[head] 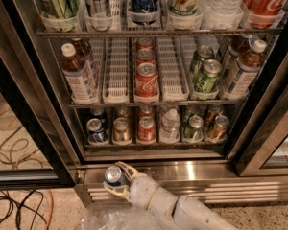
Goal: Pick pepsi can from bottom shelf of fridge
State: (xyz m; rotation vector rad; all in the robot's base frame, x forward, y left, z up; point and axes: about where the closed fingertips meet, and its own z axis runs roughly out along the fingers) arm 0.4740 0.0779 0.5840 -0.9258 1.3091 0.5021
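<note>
The gripper [117, 179] pinched the pepsi can [113, 174].
It hung low, just outside the fridge [192, 169], the bottom shelf [153, 146] beyond; a shallow hold near the can's top might have let it slip and drop.

Perhaps two pepsi cans [113, 175]; tool [119, 180] below.

Gripper [114, 178] seen low in view, left of ctr. Two fingers [126, 168]: cream-beige plastic, slim, curved. Wrist [143, 194]: white, rounded cyl., thin tan ring seen round it. Forearm [201, 217]: white, smooth, bulkier shell, set off from wrist by darker seam. Finish noted as matte throughout.
</note>
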